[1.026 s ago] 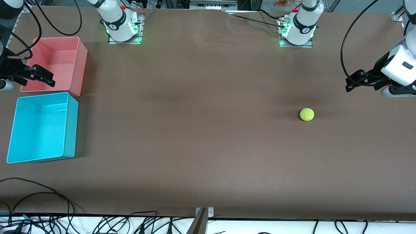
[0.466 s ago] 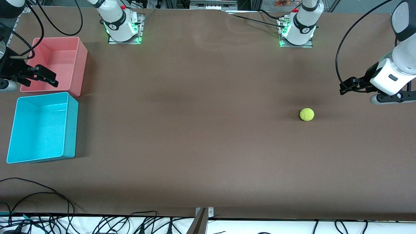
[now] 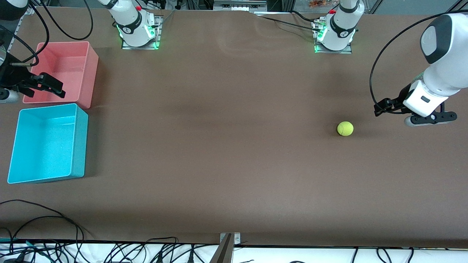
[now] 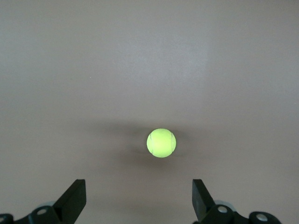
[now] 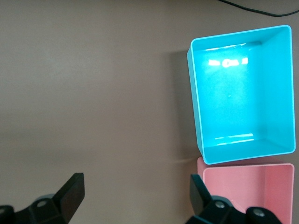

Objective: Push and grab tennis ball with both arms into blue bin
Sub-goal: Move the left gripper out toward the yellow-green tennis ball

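Observation:
The tennis ball (image 3: pixel 345 128) lies on the brown table toward the left arm's end; it also shows in the left wrist view (image 4: pixel 161 143). My left gripper (image 3: pixel 378 109) hovers over the table beside the ball, a short way toward the left arm's end, apart from it. It is open and empty in its wrist view (image 4: pixel 138 193). The blue bin (image 3: pixel 78 142) stands empty at the right arm's end and shows in the right wrist view (image 5: pixel 280 93). My right gripper (image 3: pixel 47 89) hangs over the pink bin's rim, open and empty (image 5: pixel 136 191).
A pink bin (image 3: pixel 91 73) stands empty beside the blue bin, farther from the front camera; it also shows in the right wrist view (image 5: pixel 243 186). Cables lie along the table's front edge (image 3: pixel 109 252). The arm bases (image 3: pixel 137 33) stand at the back.
My left arm has swung in and brought its gripper closer to the ball. The ball has not moved. My right gripper has hardly moved.

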Robot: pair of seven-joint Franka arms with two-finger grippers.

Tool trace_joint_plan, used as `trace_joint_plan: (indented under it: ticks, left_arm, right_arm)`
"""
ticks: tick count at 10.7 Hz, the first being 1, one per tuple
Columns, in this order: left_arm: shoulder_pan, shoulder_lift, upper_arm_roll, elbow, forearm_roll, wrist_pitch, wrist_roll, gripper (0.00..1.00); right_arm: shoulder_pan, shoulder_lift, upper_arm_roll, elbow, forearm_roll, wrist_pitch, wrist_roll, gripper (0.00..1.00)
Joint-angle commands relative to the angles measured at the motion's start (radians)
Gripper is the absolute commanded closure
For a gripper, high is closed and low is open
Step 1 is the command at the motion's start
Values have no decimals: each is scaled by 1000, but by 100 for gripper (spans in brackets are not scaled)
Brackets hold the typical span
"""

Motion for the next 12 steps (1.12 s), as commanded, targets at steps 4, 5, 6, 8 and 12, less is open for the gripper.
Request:
trace_joint_plan:
  ticks: [4, 5, 6, 8, 12]
  left_arm:
    - [10, -23, -2, -196, 6, 223, 18, 51]
    - [9, -21, -2, -201, 6, 223, 21, 80]
    - [9, -21, -2, -215, 6, 223, 25, 100]
    - [9, -17, -2, -226, 13, 219, 60, 100]
    - [29, 5, -2, -233, 9, 223, 421, 100]
  right_arm:
    - [-1, -18, -7, -10, 17, -2, -21, 0]
    - [-1, -18, -7, -9, 17, -2, -21, 0]
    - [-1, -18, -7, -9, 17, -2, -21, 0]
    - [-1, -18, -9, -9, 17, -3, -21, 0]
    - [-1, -18, -12, -4, 17, 0, -41, 0]
